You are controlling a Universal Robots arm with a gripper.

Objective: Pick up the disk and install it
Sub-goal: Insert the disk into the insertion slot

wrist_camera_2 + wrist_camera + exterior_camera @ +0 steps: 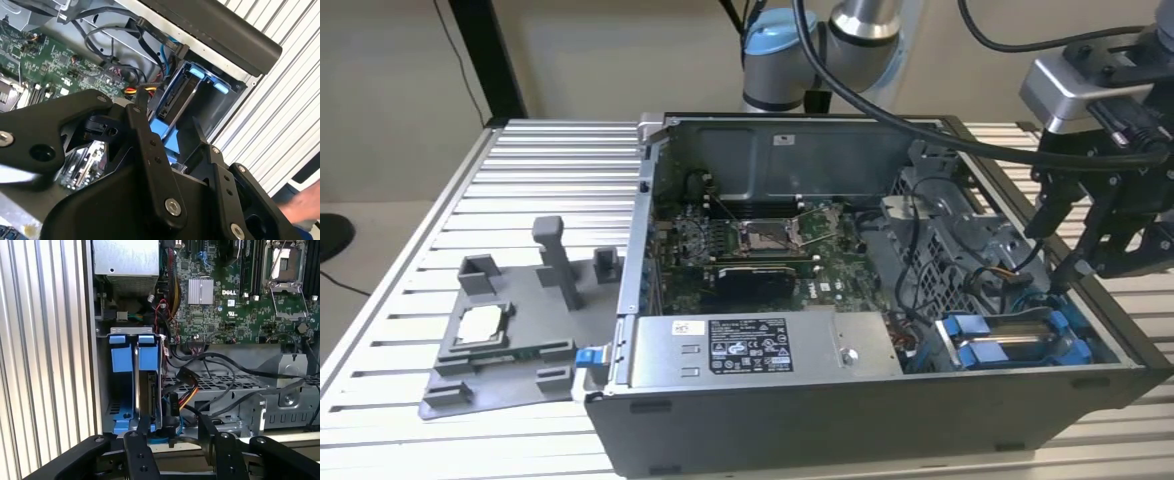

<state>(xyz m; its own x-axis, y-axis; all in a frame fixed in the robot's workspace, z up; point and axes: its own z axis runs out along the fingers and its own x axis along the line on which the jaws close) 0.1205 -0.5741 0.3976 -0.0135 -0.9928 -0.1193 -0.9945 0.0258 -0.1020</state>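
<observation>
Hovering over the case (854,420), our gripper (173,424) stands wide open and empty, one fingertip (142,425) near the disk (149,375) we see seated in its bay (117,405).

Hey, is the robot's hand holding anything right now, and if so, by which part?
Nothing is held. The hand is open near the disk, which stands on edge in its blue frame inside the computer case.

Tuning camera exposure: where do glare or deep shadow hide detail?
First wrist view: the slatted table glares pale, the drive bay floor lies in shadow. Second wrist view: the black gripper reads dark against bright slats. Exterior view: computer case interior dim.
</observation>
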